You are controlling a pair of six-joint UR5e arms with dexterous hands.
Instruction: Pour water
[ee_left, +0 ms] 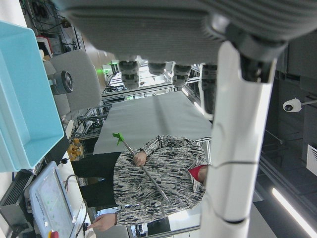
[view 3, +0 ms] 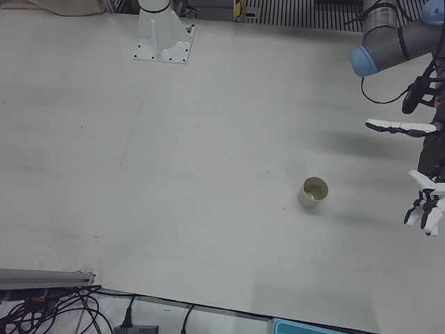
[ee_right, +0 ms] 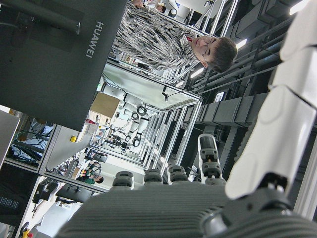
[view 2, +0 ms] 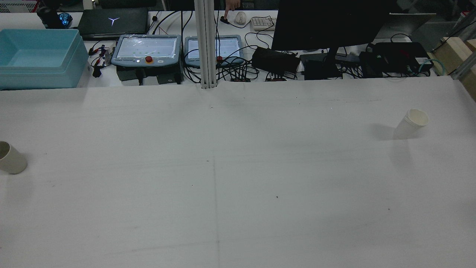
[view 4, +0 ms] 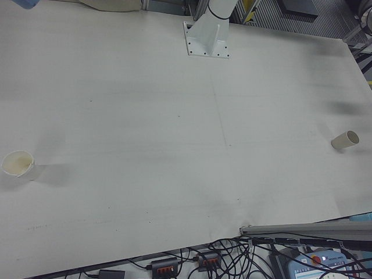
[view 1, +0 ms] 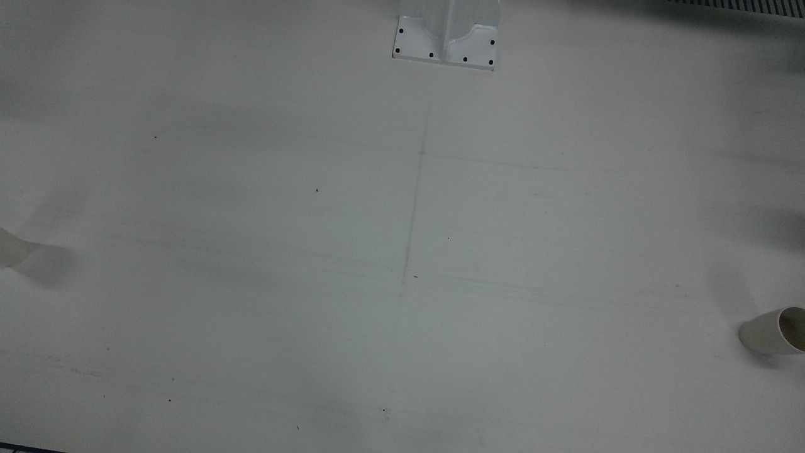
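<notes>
Two paper cups stand on the white table, well apart at its opposite ends. From the front view, one cup [view 1: 775, 331] sits at the right edge, its mouth tipped toward the camera, while only a sliver of the other cup [view 1: 9, 246] shows at the left edge; no hand appears there. The rear view gives the same pair from the other side: the darker-lined cup [view 2: 11, 158] at the far left, before the robot's left arm, and a white cup [view 2: 412, 123] far right, which looks like several nested together. The left-front view shows the left hand [view 3: 417, 170] hovering to the right of its cup [view 3: 313, 191], fingers spread, holding nothing and not touching it. The right-front view shows both cups, one near left [view 4: 17, 164] and one at the right [view 4: 345, 140], but no hand. The left hand view looks out at a person and a blue bin with its fingers [ee_left: 237, 124] extended. The right hand view likewise shows several extended fingers [ee_right: 277, 124] and no object, though I cannot tell how far that hand is spread. Such cups are likely light, thin-walled and easily crushed or tipped; a gentle wrap around the mid-wall seems wisest, and whether either holds water cannot be told.
</notes>
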